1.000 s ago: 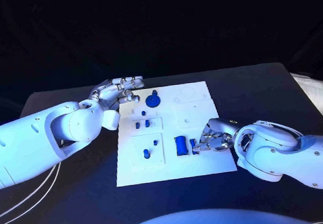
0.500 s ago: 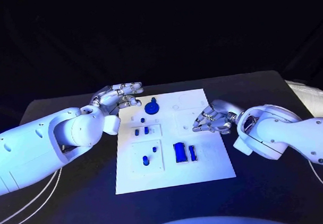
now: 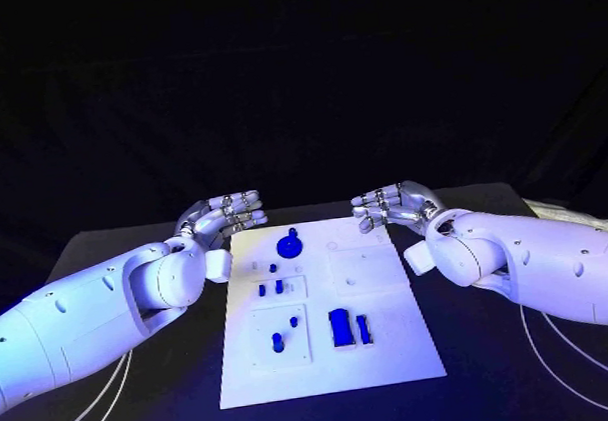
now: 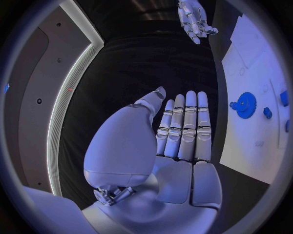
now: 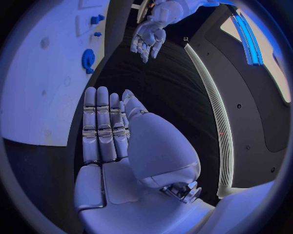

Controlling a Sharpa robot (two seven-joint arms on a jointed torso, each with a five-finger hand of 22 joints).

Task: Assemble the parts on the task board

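Note:
The white task board (image 3: pixel 391 358) lies in the middle of the black table. A blue gear (image 3: pixel 290 243) sits near its far edge, with three small blue pegs (image 3: pixel 269 288) just nearer. Two more small blue pieces (image 3: pixel 277 342) lie in the near-left panel, and a blue block (image 3: pixel 341 327) with a slim blue bar (image 3: pixel 364 329) beside it stands near the middle. My left hand (image 3: pixel 225 216) hovers at the board's far left corner and my right hand (image 3: pixel 391 205) at its far right corner. Both hold nothing. The wrist views show each hand's fingers (image 4: pixel 183 126) (image 5: pixel 100 129) straight and side by side.
Black table (image 3: pixel 471 355) surrounds the board on all sides. White cables (image 3: pixel 64 419) trail under my left arm and others (image 3: pixel 542 348) under my right arm. The board (image 4: pixel 256 87) and the gear (image 4: pixel 246 105) lie beside my left hand; the right wrist view shows the gear (image 5: pixel 88 61) too.
My right hand has left the blue block and bar and moved to the board's far right corner. My left hand has shifted slightly at the far left corner. The head camera has tilted.

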